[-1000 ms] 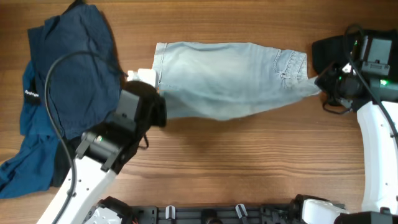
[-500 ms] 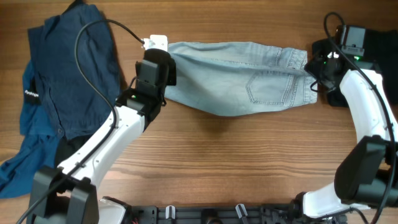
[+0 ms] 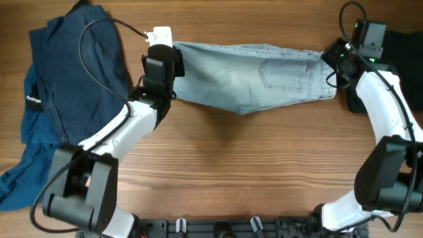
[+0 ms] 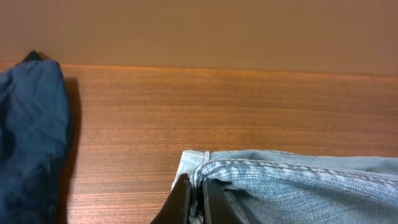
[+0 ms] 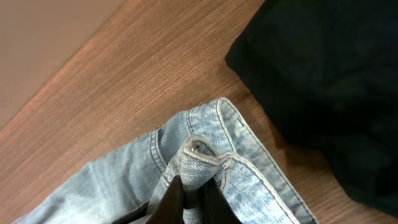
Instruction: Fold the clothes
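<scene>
The light blue denim shorts (image 3: 251,76) lie stretched left to right at the far middle of the table, a back pocket facing up. My left gripper (image 3: 173,56) is shut on their left end, where the jaws (image 4: 196,198) pinch a seamed edge of the denim (image 4: 298,183). My right gripper (image 3: 328,58) is shut on their right end; its jaws (image 5: 191,198) pinch a bunched fold of denim (image 5: 199,158). Both held ends are raised a little.
A pile of dark navy garments (image 3: 63,92) covers the table's left side and shows in the left wrist view (image 4: 31,130). A black garment (image 3: 390,59) lies at the far right, close behind the right gripper, and shows in the right wrist view (image 5: 329,93).
Both grippers have carried the shorts toward the far edge. The shorts turned over, so the back pocket now faces up, and they are pulled straighter.
</scene>
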Robot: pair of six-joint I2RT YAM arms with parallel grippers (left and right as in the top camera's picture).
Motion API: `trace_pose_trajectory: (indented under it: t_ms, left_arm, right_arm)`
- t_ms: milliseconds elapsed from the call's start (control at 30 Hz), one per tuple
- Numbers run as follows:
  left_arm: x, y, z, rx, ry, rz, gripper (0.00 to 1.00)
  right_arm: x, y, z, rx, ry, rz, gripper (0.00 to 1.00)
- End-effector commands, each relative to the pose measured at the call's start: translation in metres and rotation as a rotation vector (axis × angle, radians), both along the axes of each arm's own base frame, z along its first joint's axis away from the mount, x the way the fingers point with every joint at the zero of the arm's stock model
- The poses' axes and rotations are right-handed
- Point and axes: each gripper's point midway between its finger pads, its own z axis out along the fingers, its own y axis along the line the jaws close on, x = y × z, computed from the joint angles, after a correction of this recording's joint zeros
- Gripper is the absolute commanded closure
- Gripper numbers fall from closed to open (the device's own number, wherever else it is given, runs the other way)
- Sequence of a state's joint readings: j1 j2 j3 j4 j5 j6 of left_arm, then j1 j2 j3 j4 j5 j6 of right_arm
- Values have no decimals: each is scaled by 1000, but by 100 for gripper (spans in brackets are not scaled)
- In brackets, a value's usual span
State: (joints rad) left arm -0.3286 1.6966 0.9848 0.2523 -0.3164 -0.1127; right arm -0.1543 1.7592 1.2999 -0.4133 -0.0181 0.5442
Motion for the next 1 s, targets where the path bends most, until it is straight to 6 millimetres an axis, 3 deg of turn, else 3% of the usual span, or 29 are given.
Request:
trace_pose_trajectory:
  t_ms: [0,167,200,233,267,300,333,467,667,800,967]
  left_arm:
    - [10,16,-4,19,-13,58,96]
    - [16,15,1,3,-56,59,96]
    - [17,14,5,-1,-70,59,91]
    - [19,14,8,-7,-86,59,79]
    - [20,13,13,-14,-106,60,50]
    - [22,13,18,-20,-125,60,7]
    - [23,12,22,-27,-145,60,0]
    - [25,12,27,-26,-167,57,0]
    - [14,5,16,62,-88,8,0]
    - [-5,-20,-13,37,62,-146,0]
    - [-35,-42,-49,-13,253,-299,0]
  right_arm:
    - [8,-8,-16,-54,15,-12,96]
    - [20,-7,-28,-56,-1,-8,96]
    - [21,-7,-29,-57,-4,-9,96]
    - [23,-8,-31,-57,-9,-9,95]
    - [27,-8,-31,-59,-20,-9,85]
    - [29,-8,-31,-60,-29,-10,39]
    - [31,-9,-29,-62,-39,-10,0]
    - [33,-6,-27,-50,-49,5,0]
    - [21,5,-16,-53,-26,93,0]
    - [6,30,-1,-114,-18,371,0]
    - [-22,27,-25,-133,122,475,0]
